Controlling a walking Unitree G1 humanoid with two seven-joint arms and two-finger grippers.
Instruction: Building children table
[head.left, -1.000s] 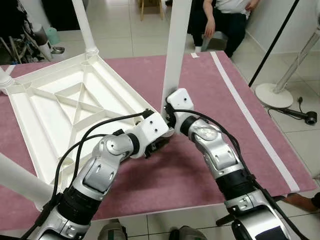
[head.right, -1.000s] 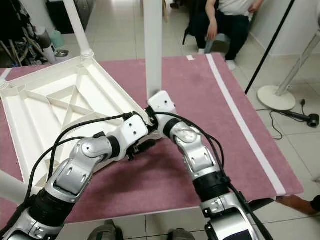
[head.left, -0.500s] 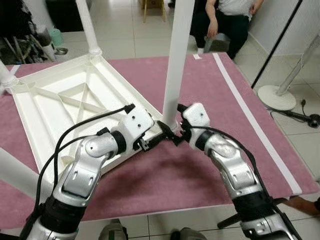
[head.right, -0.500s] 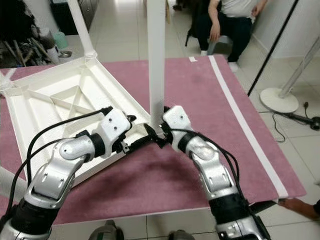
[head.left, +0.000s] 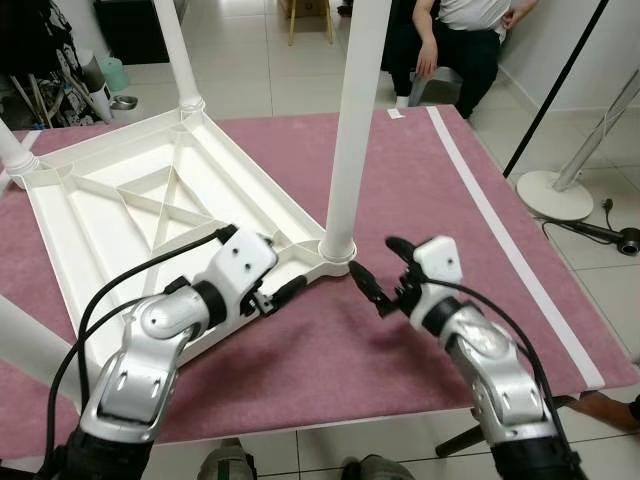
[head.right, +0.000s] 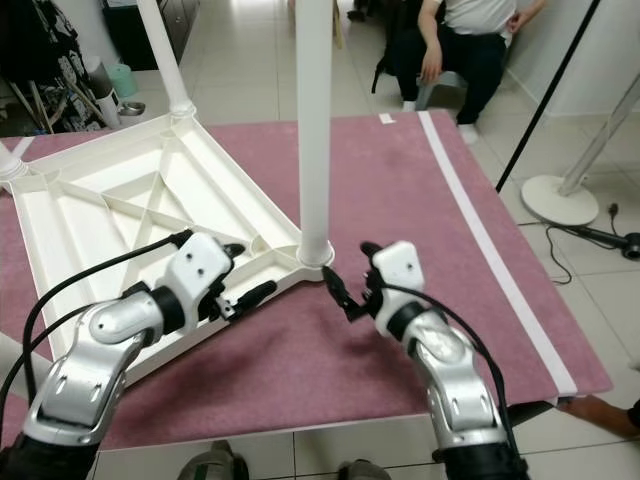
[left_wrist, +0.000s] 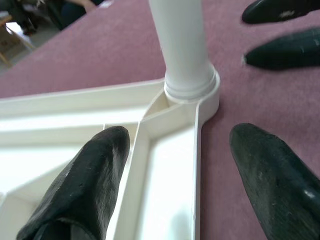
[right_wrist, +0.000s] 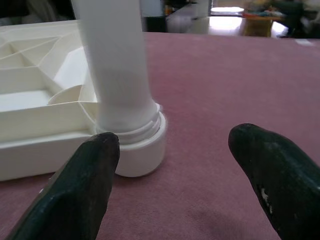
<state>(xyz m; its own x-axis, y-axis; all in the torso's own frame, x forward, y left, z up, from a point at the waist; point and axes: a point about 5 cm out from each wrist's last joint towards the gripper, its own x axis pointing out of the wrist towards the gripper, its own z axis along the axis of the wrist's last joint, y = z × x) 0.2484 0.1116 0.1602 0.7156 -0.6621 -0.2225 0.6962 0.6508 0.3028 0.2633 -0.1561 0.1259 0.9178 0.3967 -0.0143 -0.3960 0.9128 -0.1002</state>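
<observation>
Two grippers flank one corner of an upturned white tabletop (head.left: 150, 200) lying on a mauve rug (head.left: 400, 170). Rug has a pale stripe (head.left: 500, 230) along its right side, covers a table on light tiled floor (head.left: 260, 70). Room: a seated person (head.left: 450, 40) at the far side, dark trousers, one hand on knee; a white stand base (head.left: 546, 190) w/ black cable to the right; dark clutter, a teal cup (head.left: 105, 72) and a metal bowl (head.left: 115, 101) far left. A shoe tip (head.left: 600, 405) pokes in by the rug's near right corner.

Tabletop underside is a shallow tray w/ ribs crossing in an X. Legs stand upright in the corner sockets: near-right leg (head.left: 350, 120) seated in its round collar (head.left: 338, 250), far leg (head.left: 175, 50) at the back corner, another (head.left: 12, 150) at the left corner, 4th (head.left: 30, 345) near the left arm.

Left gripper (head.left: 275, 293) is low at the tabletop's near edge just left of the collar, fingers spread wide; wrist view shows one finger (left_wrist: 85, 185) over the tray's inside, other (left_wrist: 270, 175) over rug outside, rim between them, holding nothing. Right gripper (head.left: 378, 270) just right of the collar, above the rug, fingers wide apart, pointed at the leg base, not touching it; wrist view has collar (right_wrist: 142, 145) between finger (right_wrist: 75, 195) and finger (right_wrist: 275, 175), empty
</observation>
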